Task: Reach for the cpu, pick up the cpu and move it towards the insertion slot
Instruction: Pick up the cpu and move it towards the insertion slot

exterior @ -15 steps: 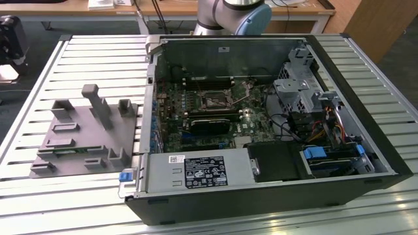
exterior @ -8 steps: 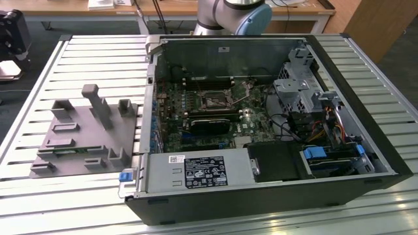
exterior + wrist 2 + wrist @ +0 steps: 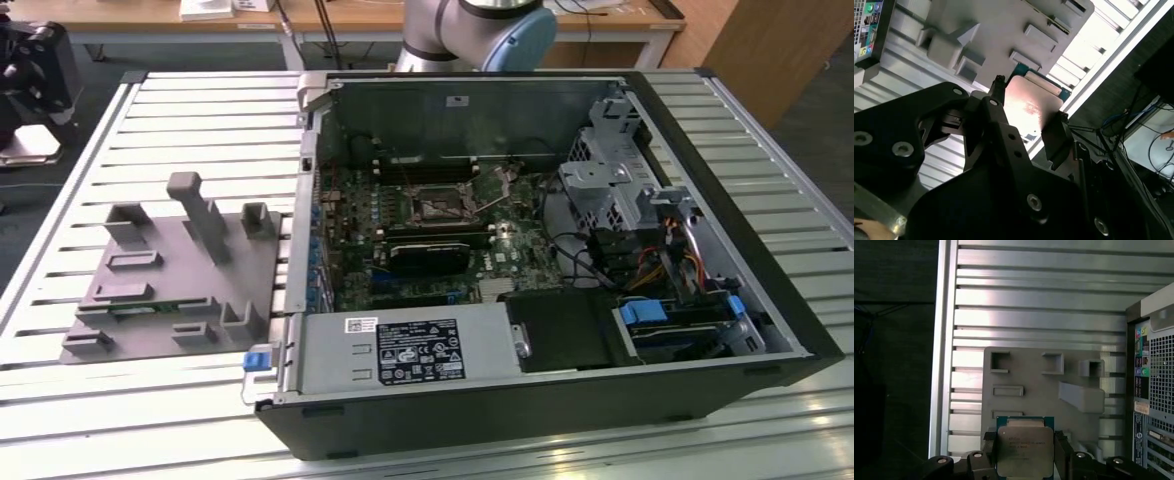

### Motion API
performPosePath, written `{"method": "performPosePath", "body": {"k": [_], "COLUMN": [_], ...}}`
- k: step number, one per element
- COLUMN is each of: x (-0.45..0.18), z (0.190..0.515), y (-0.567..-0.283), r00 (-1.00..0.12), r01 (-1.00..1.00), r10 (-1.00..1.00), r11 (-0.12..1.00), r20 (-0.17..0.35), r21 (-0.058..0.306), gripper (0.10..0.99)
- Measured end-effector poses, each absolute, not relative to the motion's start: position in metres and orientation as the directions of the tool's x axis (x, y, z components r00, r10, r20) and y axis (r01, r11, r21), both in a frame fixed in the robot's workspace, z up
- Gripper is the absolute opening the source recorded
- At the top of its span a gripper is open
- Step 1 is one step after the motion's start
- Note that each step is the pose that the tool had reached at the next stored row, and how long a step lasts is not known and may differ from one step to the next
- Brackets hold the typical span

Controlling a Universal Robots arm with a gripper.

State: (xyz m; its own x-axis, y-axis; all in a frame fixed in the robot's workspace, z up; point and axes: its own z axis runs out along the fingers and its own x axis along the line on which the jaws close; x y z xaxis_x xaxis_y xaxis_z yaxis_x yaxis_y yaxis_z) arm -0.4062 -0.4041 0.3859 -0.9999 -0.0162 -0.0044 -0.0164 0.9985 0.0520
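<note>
The cpu (image 3: 1024, 447), a flat square chip with a silvery face and a green rim, sits between the two black fingers of my gripper (image 3: 1025, 452), which is shut on its opposite edges. In the second wrist view the cpu (image 3: 1031, 107) is seen from above, its face catching the light, with the gripper (image 3: 1029, 120) clamped on it. It hangs above the grey moulded tray (image 3: 1044, 390), over the tray's edge. The insertion slot (image 3: 438, 205), a square socket with a dark centre and metal frame, lies on the motherboard inside the open case, to the exterior view's right of the tray (image 3: 174, 270).
The open computer case (image 3: 561, 260) holds a black card (image 3: 427, 255), a power supply (image 3: 400, 350) and a drive cage (image 3: 607, 190). Its rear panel (image 3: 1154, 390) stands beside the tray. All rest on a slatted metal table (image 3: 200, 110). The arm's base (image 3: 481, 35) is behind the case.
</note>
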Motion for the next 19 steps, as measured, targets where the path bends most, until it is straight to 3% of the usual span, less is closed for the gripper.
{"method": "performPosePath", "body": {"k": [19], "x": [-0.372], "z": [0.385], "y": [-0.404], "r00": [-1.000], "r01": [-0.016], "r10": [-0.016], "r11": [0.998], "r20": [-0.005], "r21": [0.055], "gripper": [0.541]}}
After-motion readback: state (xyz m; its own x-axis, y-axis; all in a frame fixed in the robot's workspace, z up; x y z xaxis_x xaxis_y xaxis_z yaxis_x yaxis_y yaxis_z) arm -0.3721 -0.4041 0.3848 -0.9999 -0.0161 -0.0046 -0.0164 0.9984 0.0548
